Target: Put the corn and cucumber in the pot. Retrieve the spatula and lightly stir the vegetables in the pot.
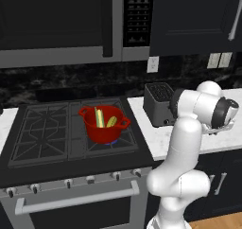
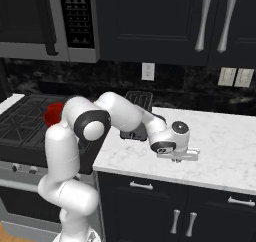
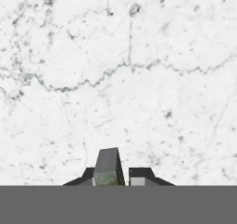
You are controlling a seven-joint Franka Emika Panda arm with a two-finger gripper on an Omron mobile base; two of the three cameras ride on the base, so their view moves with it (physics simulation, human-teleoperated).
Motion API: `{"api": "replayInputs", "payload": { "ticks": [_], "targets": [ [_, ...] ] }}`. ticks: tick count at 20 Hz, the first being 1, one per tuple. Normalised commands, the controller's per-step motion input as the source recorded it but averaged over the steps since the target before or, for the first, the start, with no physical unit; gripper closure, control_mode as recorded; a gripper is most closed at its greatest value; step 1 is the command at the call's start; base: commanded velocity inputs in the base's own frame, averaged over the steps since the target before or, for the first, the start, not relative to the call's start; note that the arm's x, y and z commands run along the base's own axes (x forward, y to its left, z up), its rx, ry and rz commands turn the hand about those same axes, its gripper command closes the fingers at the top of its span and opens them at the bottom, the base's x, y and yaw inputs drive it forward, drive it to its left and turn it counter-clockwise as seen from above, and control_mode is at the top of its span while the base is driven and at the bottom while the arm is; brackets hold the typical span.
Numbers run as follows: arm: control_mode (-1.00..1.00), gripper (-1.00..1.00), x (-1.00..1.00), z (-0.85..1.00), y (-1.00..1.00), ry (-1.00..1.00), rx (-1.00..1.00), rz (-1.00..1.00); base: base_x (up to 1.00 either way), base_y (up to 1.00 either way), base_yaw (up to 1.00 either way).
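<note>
red pot (image 1: 103, 124) holds corn (image 1: 112, 121) and cucumber (image 1: 99, 118); no legible writing.

So I count one red pot (image 1: 103, 125) holding one corn cob (image 1: 99, 118) and one cucumber (image 1: 112, 121), one toaster (image 1: 158, 104), plus three wall outlets.

A glossy white robot arm (image 2: 67, 151) built of rounded, tube-like segments, with dark grey bands at its joints and a small gripper (image 2: 177, 158) with dark tips.
</note>
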Motion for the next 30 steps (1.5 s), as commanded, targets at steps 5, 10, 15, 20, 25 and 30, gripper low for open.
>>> {"api": "replayInputs", "payload": {
  "ticks": [5, 10, 15, 20, 25, 30],
  "targets": [
    [-1.00, 1.00, 0.00, 0.00, 0.00, 0.00, 0.00, 0.00, 0.00, 0.00, 0.00],
    [-1.00, 1.00, -0.28, 0.32, 0.00, -0.11, 0.00, 0.00, 0.00, 0.00, 0.00],
    [-1.00, 1.00, -0.73, 0.90, 0.00, -0.17, 0.00, 0.00, 0.00, 0.00, 0.00],
    [-1.00, 1.00, -0.89, 1.00, 0.04, -0.02, -0.12, 0.13, 0.00, 0.00, 0.00],
    [-1.00, 1.00, -0.90, 1.00, 0.17, 0.00, -0.29, 0.20, 0.00, 0.00, 0.00],
    [-1.00, 1.00, -0.72, 1.00, 0.31, 0.03, -0.38, 0.23, 0.00, 0.00, 0.00]
  ]
}}
